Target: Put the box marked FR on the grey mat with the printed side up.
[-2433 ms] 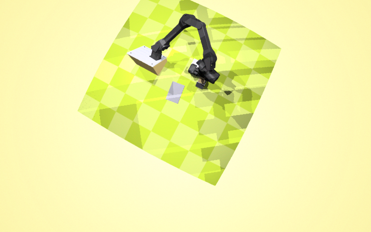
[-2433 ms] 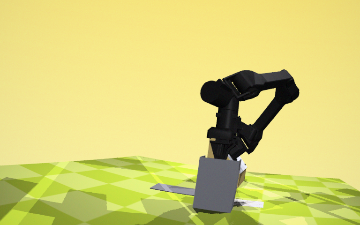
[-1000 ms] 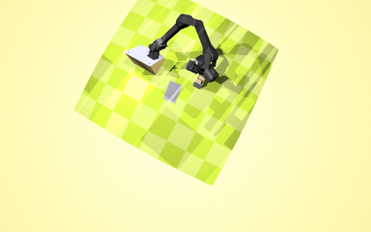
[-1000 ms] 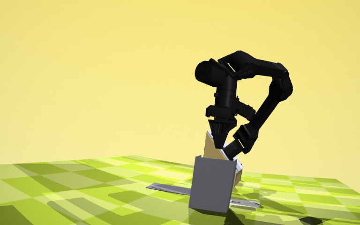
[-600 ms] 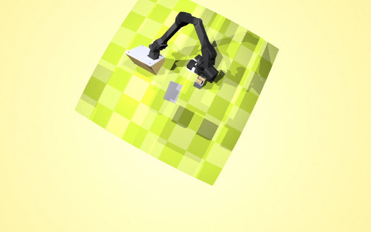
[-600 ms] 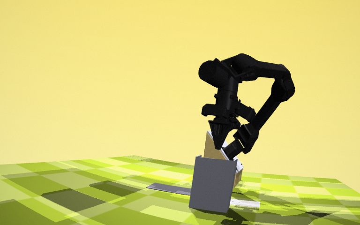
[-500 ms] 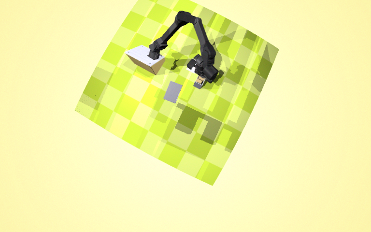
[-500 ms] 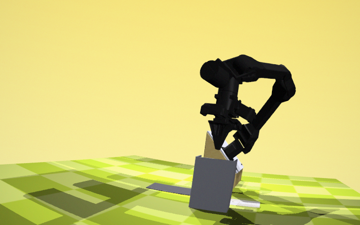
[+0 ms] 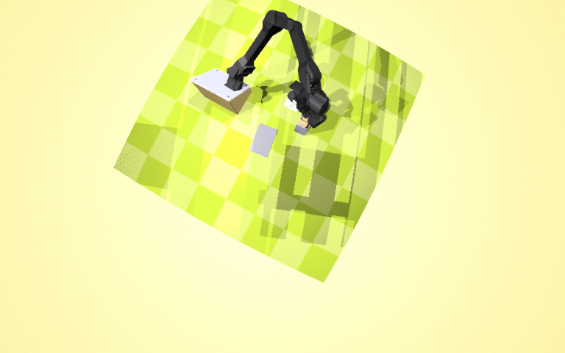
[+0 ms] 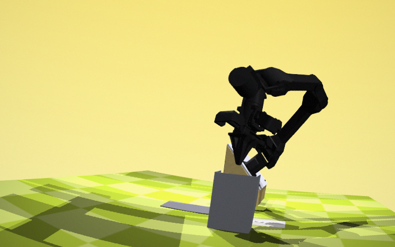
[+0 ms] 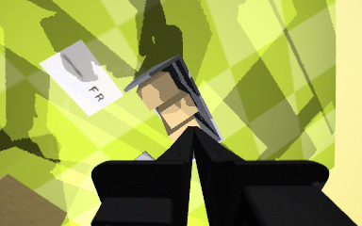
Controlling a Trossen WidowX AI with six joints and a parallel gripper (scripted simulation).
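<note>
Room: plain pale yellow backdrop on every side in the top view, deeper yellow behind me in the exterior view. Surface: big checkered tabletop [image 9: 233,145] [image 10: 116,215] in lime, yellow and pale green, tilted in the top view; blocky shadows right of centre, dark speckles at its left corner. My base block [image 9: 216,98] [image 10: 230,162], white top and wood-brown sides, sits upper left of the top frame. Grey bin [image 9: 301,129] [image 10: 233,204] [image 11: 210,116] stands right of centre there, three tan QSFP-100G boxes [image 11: 172,104] upright inside; codes not readable, so can't tell which is FR. Grey mat [image 9: 263,140] [image 10: 186,207] lies bare, left of the bin. White card [image 9: 288,102] [image 10: 269,223] [image 11: 82,77] printed FR, flat, left in the wrist frame. My claw [image 9: 307,118] [image 10: 238,163] [image 11: 192,131]: fingertips together, nothing between, above the bin.
</note>
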